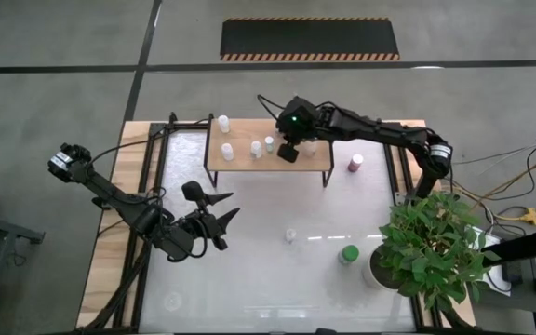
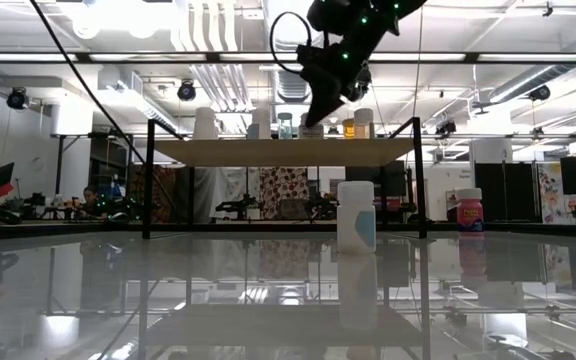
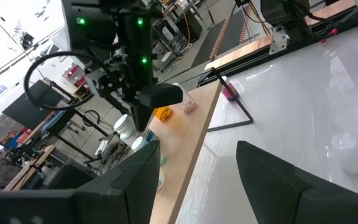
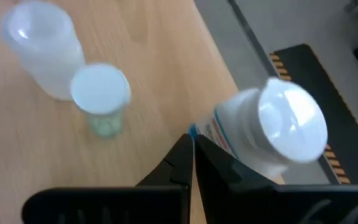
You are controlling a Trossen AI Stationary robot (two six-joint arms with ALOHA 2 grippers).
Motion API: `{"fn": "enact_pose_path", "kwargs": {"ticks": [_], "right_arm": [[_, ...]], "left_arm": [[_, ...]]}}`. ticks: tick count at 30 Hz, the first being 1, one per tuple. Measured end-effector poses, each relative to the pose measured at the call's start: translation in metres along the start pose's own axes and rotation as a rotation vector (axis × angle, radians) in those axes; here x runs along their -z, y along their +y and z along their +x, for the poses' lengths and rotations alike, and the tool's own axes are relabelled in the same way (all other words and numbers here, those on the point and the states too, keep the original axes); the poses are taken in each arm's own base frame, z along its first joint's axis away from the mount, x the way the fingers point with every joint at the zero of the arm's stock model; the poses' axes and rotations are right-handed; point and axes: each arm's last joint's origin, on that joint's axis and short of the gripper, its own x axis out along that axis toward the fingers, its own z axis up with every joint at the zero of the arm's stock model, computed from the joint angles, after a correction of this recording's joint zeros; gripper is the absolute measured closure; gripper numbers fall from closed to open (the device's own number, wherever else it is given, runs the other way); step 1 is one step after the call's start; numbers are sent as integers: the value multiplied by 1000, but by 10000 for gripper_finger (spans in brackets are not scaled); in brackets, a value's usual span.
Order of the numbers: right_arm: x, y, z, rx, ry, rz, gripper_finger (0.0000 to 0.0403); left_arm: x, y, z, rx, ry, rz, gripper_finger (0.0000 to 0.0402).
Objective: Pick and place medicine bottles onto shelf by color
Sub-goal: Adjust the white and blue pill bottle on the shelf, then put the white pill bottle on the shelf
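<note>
The light-wood shelf (image 1: 249,168) stands at the table's far side. Several pale bottles (image 1: 227,151) stand upright on it, with an orange one (image 3: 162,113). My right gripper (image 1: 288,150) hovers over the shelf's middle, fingers shut and pointing down (image 4: 191,149), right beside a white-capped bottle (image 4: 284,124). A frosted bottle (image 4: 42,53) and a small clear one (image 4: 101,99) stand further along the board. My left gripper (image 1: 221,208) waits open over the table's left half. On the table stand a pink-maroon bottle (image 1: 354,164), a clear bottle (image 1: 290,235) and a green one (image 1: 348,254). My right gripper's shut fingers (image 4: 211,163) come down from above right beside the lower side of the white-capped bottle (image 4: 225,134), with nothing between them. I cannot tell whether the finger's outer side touches the bottle. The bottle stands on the shelf board.
A potted green plant (image 1: 431,247) fills the table's right near corner, close to the green bottle. The shelf's thin black legs (image 2: 148,180) stand on the glossy tabletop (image 1: 249,270). Free room lies in the table's middle and near left.
</note>
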Motion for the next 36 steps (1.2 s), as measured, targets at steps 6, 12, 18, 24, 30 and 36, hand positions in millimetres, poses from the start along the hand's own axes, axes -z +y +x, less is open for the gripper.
{"fn": "enact_pose_path", "kwargs": {"ticks": [6, 12, 18, 24, 30, 36], "right_arm": [[-4, -1, 3, 16, -42, 22, 394], [-6, 0, 7, 19, -57, 30, 394], [-5, 0, 15, 54, -49, 29, 394], [-5, 0, 16, 62, -45, 17, 394], [-8, 0, 13, 61, -54, 13, 394], [-15, 21, -18, -30, -96, -31, 394]], "left_arm": [[0, 0, 0, 0, 0, -2, 207], [0, 0, 0, 0, 0, -2, 207], [0, 0, 0, 0, 0, -2, 207], [0, 0, 0, 0, 0, -2, 207], [0, 0, 0, 0, 0, -1, 207], [0, 0, 0, 0, 0, -1, 207]]}}
